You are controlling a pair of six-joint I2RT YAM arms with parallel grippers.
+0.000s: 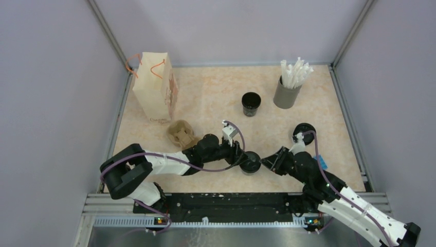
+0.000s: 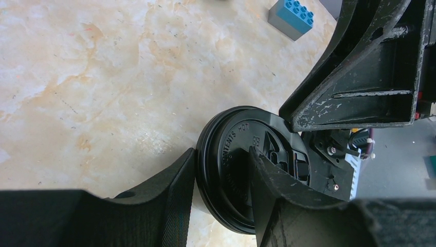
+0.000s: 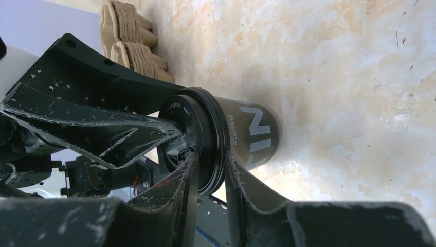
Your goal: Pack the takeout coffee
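Observation:
A black takeout coffee cup (image 1: 251, 163) with a black lid stands on the table near the front middle. In the right wrist view the cup (image 3: 254, 131) shows white lettering below the lid (image 3: 208, 123). My left gripper (image 1: 242, 157) comes from the left and is part open astride the lid's rim (image 2: 226, 128), one finger outside the rim and one on the lid's top. My right gripper (image 1: 265, 161) comes from the right and pinches the rim on the opposite side (image 3: 212, 154). A brown paper bag (image 1: 154, 85) with orange handles stands at the back left.
A cardboard cup carrier (image 1: 181, 133) lies by the left arm. A second, open black cup (image 1: 251, 103) stands mid-table. A loose black lid (image 1: 304, 133) lies at the right. A grey holder of white straws (image 1: 287, 90) stands at the back right. A blue brick (image 1: 322, 162) lies near the right arm.

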